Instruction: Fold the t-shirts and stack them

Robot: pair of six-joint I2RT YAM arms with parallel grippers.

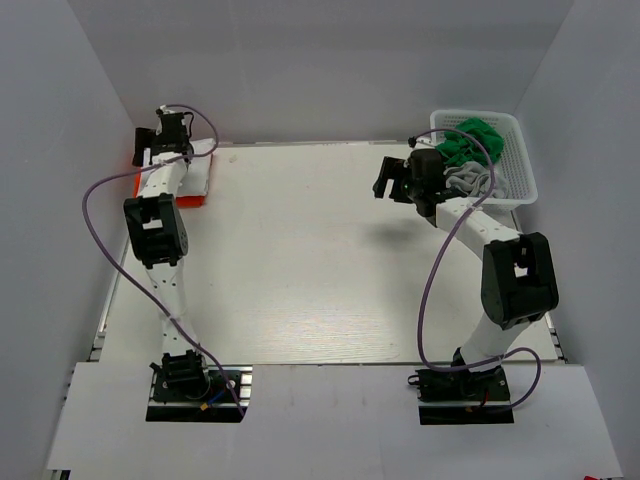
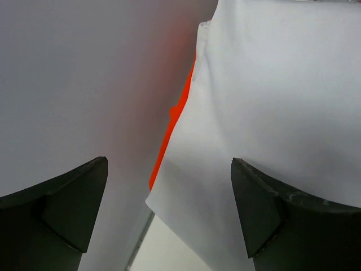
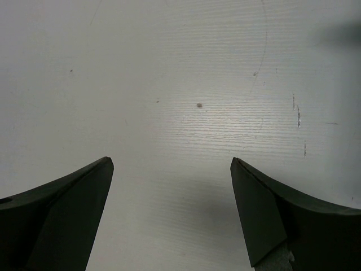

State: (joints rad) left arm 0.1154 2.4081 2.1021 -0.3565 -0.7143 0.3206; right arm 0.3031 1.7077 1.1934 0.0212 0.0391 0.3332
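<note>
well back in the far left corner of the table (image 1: 300,270), a white t-shirt (image 2: 271,101) lies folded flat on top of an orange t-shirt (image 2: 175,118). the white one is smooth, with straight folded edges and a crisp corner towards the near side. it covers almost all of the orange one, which shows only as a bright thin strip along the left edge and the near edge. the pair sits just beside the grey side wall (image 2: 73,79).

the left pincer (image 1: 166,135) hangs over this stack with its dark fingers (image 2: 67,197) spread wide apart and nothing between them; from the wrist view it cannot be told whether the tips touch the cloth.

across the table, at the far right corner, a white mesh basket (image 1: 520,150) holds a crumpled green t-shirt (image 1: 470,138) with a bunched pale grey t-shirt (image 1: 468,180) at its near side, both loose and unfolded.

the right pincer (image 1: 390,180) is above the bare table just left of the basket, its fingers also parted wide and empty. the wrist view there shows only the pale wood-grain top with a few small specks.
</note>
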